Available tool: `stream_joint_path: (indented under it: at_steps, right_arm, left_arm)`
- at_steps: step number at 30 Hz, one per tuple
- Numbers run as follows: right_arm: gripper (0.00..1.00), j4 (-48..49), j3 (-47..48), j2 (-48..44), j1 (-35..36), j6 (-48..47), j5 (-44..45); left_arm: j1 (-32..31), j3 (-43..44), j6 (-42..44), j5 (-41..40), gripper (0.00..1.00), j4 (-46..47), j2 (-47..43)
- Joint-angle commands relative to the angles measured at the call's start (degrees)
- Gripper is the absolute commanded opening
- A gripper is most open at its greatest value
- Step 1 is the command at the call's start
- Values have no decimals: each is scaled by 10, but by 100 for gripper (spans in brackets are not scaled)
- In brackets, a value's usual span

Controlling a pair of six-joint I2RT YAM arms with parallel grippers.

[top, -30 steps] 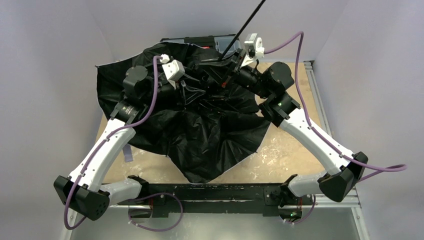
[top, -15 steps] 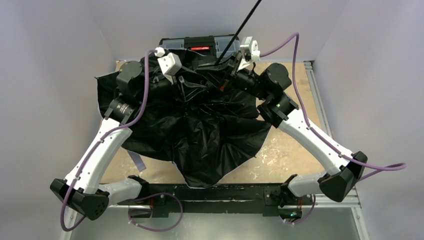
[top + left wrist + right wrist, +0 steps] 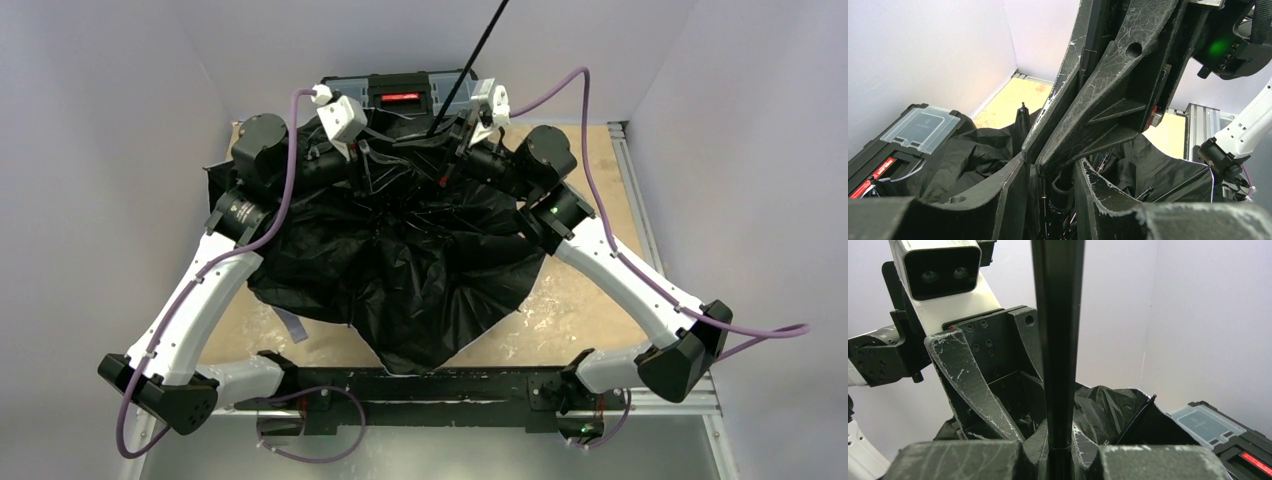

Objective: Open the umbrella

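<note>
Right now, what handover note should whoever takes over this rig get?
Right gripper: jaws shut on the thin black metal shaft of the black-lined fabric umbrella, angled upward.
Left gripper: jaws around a dark hub part by the shaft; grip unclear.
Canopy is held up half-open, lining up, above the wooden table, by the black plastic toolbox.
Done: shaft held. Left: canopy not yet fully spread; probably push the hub along the shaft.
</note>
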Motion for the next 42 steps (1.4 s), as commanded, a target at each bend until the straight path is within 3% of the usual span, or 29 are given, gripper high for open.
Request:
stream_joint_path:
  at_steps: [1,12,16,24,29,33,42]
  right_arm:
    - [0,52,23,-5,11,26,-5]
    - [0,64,39,-5,11,46,16]
    - [0,52,41,-9,10,49,68]
    - [0,26,19,-18,11,58,144]
    - [0,13,11,-17,11,57,132]
    - [0,4,15,-12,11,55,114]
    - [0,-14,25,-9,12,33,103]
  left_arm:
    - [-11,2,32,-9,20,-12,15]
    - [-11,-37,45,-16,21,-28,29]
    - [-11,-68,25,-36,13,17,12]
    - [-13,-116,-4,-52,17,130,-31]
    - [-28,-97,43,-77,15,119,-31]
    - [-72,-57,109,-131,15,45,-18]
    - [-74,-34,115,-199,5,-21,14]
